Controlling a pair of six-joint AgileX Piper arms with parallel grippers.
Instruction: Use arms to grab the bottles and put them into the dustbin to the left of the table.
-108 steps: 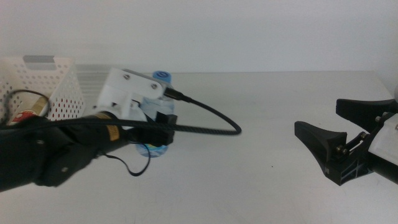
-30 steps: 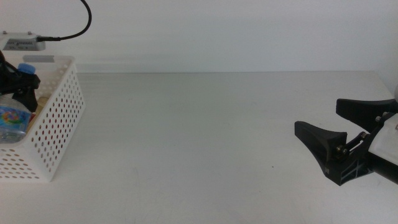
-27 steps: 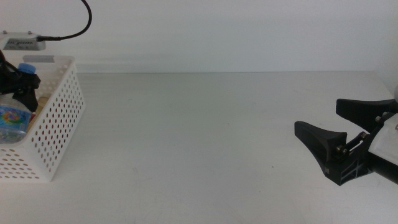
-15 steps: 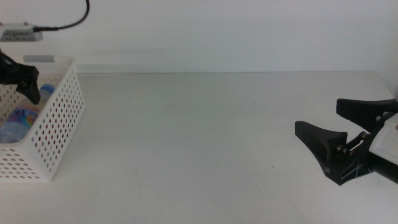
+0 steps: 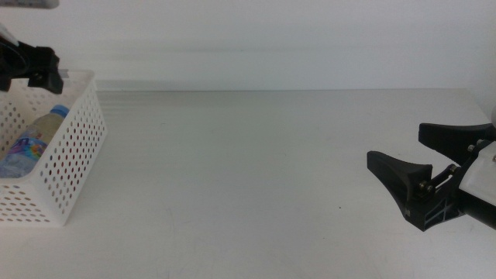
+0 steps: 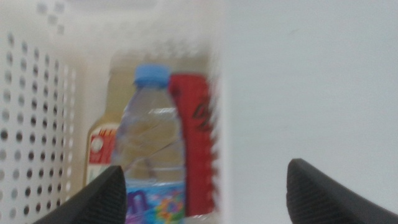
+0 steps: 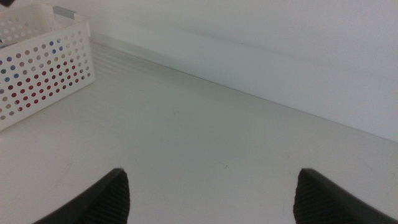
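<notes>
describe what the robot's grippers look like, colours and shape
Both are matte black. The right gripper has two thick, pointed wedge jaws on a blocky black base with small metal screws, against a white body. The left gripper shows as angular black fingers; its wrist view shows rounded, textured dark tips.

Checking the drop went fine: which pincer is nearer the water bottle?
Left pincer, open just above the water bottle in the dustbin; right pincer waits far across the table.

two bottles (image 6: 149,149), one red can (image 6: 196,143), one dustbin (image 5: 66,155), two grippers (image 5: 422,182)
</notes>
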